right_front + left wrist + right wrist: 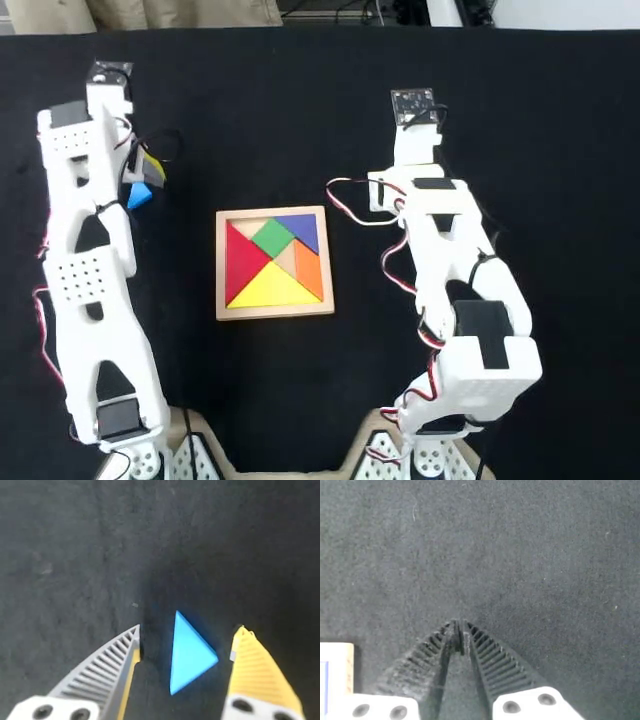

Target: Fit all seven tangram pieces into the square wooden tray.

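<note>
The square wooden tray [222, 300] lies mid-table with red [240, 265], green [272, 238], purple [302, 232], orange [310, 270] and yellow [272, 290] pieces in it, and a small bare wooden gap [286, 262] among them. A blue triangle [187, 652] [139, 196] lies on the black cloth to the left of the tray. My left gripper [190, 628] [148, 178] is open, one finger on each side of the triangle and neither touching it. My right gripper [459, 625] is shut on nothing, low over bare cloth to the right of the tray, whose corner [347, 672] shows.
Black cloth covers the whole table. The right arm [440, 240] stands folded to the right of the tray, and the left arm [90, 270] runs along the left side. Both arm bases sit at the near edge.
</note>
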